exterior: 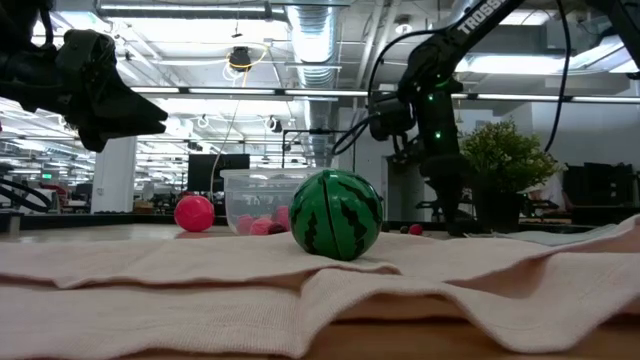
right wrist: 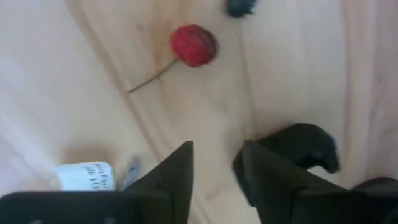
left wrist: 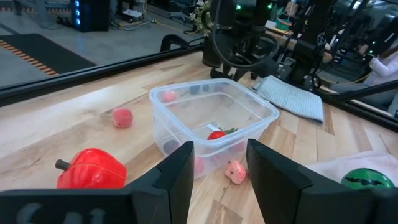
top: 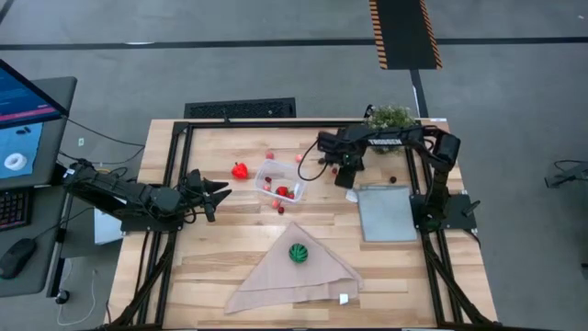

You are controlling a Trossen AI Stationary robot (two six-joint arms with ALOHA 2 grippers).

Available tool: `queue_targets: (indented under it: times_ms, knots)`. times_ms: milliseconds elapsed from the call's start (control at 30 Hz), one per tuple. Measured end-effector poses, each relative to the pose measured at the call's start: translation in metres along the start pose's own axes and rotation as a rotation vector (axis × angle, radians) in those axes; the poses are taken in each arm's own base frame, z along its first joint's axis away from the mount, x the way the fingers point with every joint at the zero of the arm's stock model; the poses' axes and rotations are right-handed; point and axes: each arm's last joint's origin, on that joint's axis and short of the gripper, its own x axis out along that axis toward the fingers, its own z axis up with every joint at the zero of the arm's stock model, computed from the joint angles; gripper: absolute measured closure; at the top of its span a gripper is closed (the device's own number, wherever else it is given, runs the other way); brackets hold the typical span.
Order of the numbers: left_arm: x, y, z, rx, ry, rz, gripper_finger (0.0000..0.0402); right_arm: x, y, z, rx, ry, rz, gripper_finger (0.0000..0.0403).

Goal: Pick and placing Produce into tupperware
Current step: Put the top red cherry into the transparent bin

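Right gripper (right wrist: 217, 165) angled down over cherry (right wrist: 194, 45).

Bare wood lies between tupperware (top: 279, 180) and cloth (top: 294, 272); potted plant (top: 390, 118) seemingly crowds the far edge.

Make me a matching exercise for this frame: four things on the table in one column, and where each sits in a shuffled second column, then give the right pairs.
Things:
1. green striped ball
2. red pepper
3. strawberry
4. potted plant

Places:
A. inside the clear tub
B. on the beige cloth
C. on the bare wood, on the left arm's side of the tub
D. at the table's far edge, behind the right arm

Pairs: 1-B, 2-C, 3-A, 4-D
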Motion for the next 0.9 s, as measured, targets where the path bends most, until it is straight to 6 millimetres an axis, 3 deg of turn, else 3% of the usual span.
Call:
queue_targets:
  times_ms: [167,300,600,900]
  knots:
    - [0.0,0.0,0.0,0.003,0.003,0.002,0.0263,0.0,0.0,0.002,0.0,-0.017,-0.001,0.0176]
    - [0.0,0.0,0.0,0.003,0.001,0.006,0.0263,-0.001,0.007,0.005,-0.025,-0.04,-0.004,0.016]
    - [0.0,0.0,0.0,0.004,0.001,0.006,0.0263,-0.003,0.025,0.012,0.007,-0.104,0.066,0.0169]
    - [0.0,0.0,0.0,0.004,0.001,0.006,0.0263,0.0,0.025,0.016,0.036,-0.157,0.092,0.0201]
